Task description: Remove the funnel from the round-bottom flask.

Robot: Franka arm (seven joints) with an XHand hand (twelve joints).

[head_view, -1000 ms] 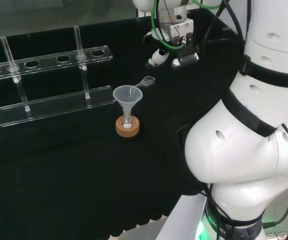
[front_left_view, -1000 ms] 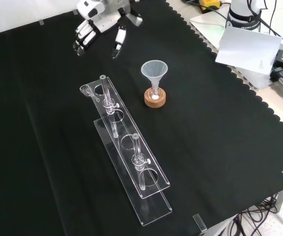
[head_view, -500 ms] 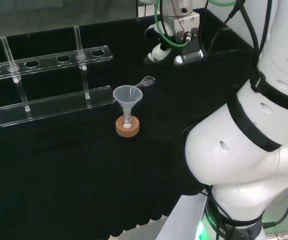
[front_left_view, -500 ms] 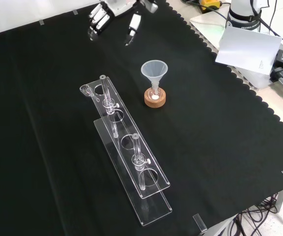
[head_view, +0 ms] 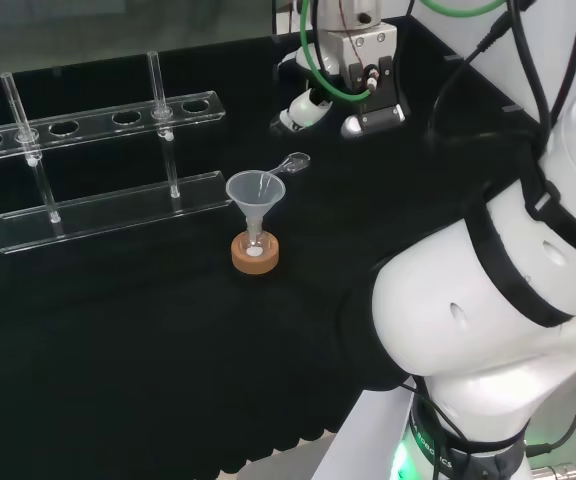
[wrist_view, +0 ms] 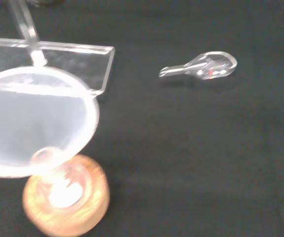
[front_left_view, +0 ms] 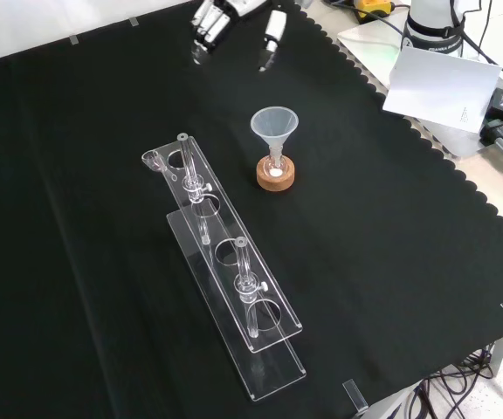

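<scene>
1. The hand [front_left_view: 234, 17] hangs above the cloth with its fingers [front_left_view: 206, 30] hanging fairly straight and apart from the thumb, and it holds nothing.
2. The funnel [front_left_view: 274, 128] stands well apart from the hand, below it in the front view and nearer that camera. In the head view, the hand [head_view: 313, 105] is above and to the right of the funnel [head_view: 255, 193].
3. The funnel's stem runs down into the round-bottom flask [front_left_view: 275, 171], which sits in a cork ring [front_left_view: 275, 179]. The flask is clear and hard to make out, and the funnel sits upright in it.
4. A small clear glass spoon [head_view: 293, 163] lies on the cloth between the hand and the funnel in the head view. A clear test-tube rack [front_left_view: 221, 271] stands beyond the funnel from the hand in the front view.
5. By my judgement, the step in hand is the approach, with the funnel not yet touched.
6. The next move calls for bringing the hand over the funnel's cone [wrist_view: 36, 121], closing around the rim, and lifting straight up so that the stem clears the neck without tipping the flask off its ring.
</scene>
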